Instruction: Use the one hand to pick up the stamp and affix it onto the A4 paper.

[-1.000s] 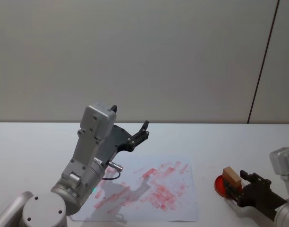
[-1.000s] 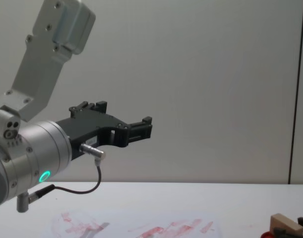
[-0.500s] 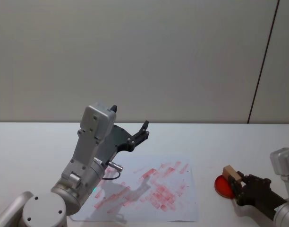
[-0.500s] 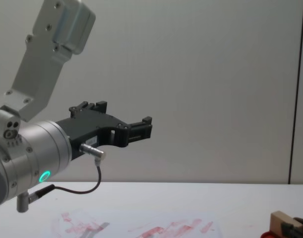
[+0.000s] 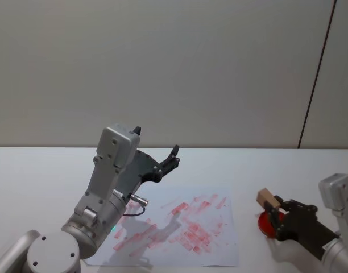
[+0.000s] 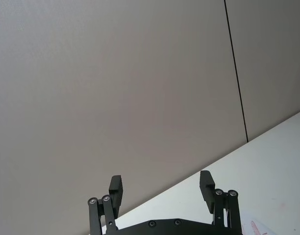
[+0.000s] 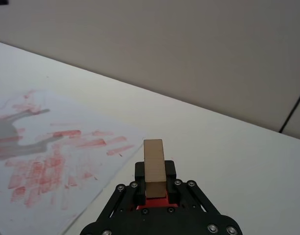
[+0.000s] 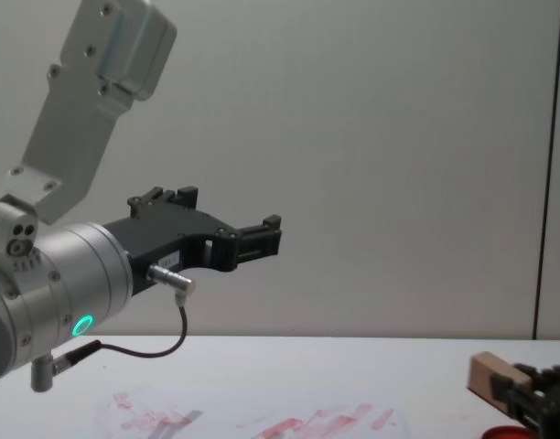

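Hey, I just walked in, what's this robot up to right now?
The right tool is shut on the wooden stamp, holding it in the air above the red ink pad, just right of the A4 paper, which already carries red prints. The left tool hangs open, raised above the table by the paper's left side, idle.

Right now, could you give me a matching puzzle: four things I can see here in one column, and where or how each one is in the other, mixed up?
Things:
1. stamp
2. A4 paper
3. ink pad
4. left hand

States:
a. open, raised in the air, holding nothing
b. flat on the table, smeared with red prints
c. gripped in the right hand, lifted off the table
d. round and red, on the table to the right of the paper

Pairs: 1-c, 2-b, 3-d, 4-a.
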